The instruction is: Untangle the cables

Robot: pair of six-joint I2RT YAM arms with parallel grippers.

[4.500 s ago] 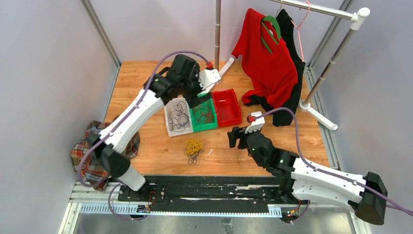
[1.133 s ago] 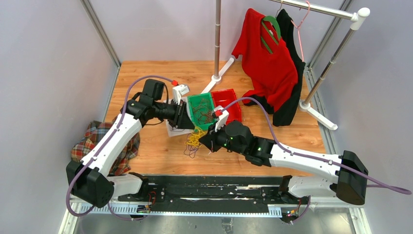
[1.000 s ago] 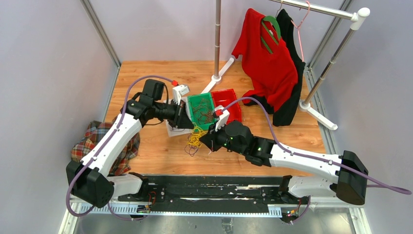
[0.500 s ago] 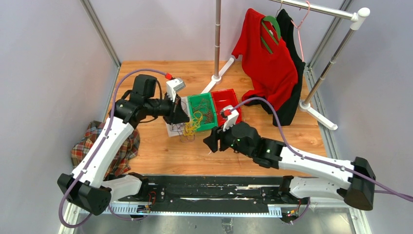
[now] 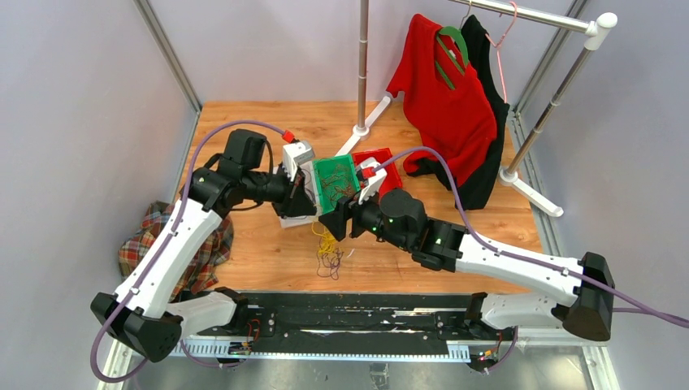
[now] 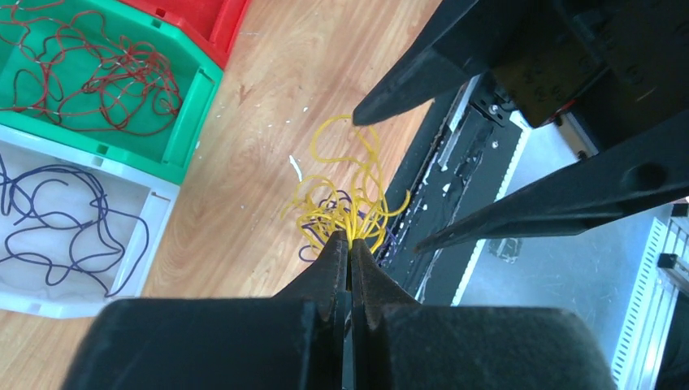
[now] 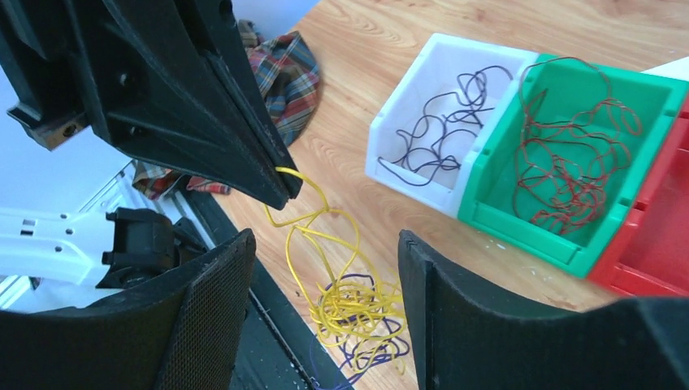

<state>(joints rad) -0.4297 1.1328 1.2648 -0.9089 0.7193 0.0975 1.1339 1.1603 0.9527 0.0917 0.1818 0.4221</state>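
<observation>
A tangle of yellow cables point(image 7: 357, 309) with dark purple strands point(image 7: 367, 363) in it hangs over the wooden table, just above the front edge. My left gripper point(image 6: 351, 244) is shut on its top yellow strands point(image 6: 345, 207) and holds the bundle up. My right gripper point(image 7: 323, 244) is open, its wide fingers point(image 7: 213, 309) standing either side of the hanging strands without touching them. From above, the tangle point(image 5: 327, 250) dangles below both grippers point(image 5: 318, 216). Sorted purple cables point(image 7: 435, 134) lie in the white bin, red-brown cables point(image 7: 569, 154) in the green bin.
A white bin point(image 7: 382, 158), a green bin point(image 7: 487, 213) and a red bin point(image 7: 650, 260) stand side by side behind the tangle. A plaid cloth point(image 5: 146, 252) lies at the left edge. A clothes rack with a red garment point(image 5: 447, 97) stands at the back right.
My right gripper has moved up toward the left gripper's tips. My left gripper, now shut, has lifted the yellow tangle, which now hangs lower and longer.
</observation>
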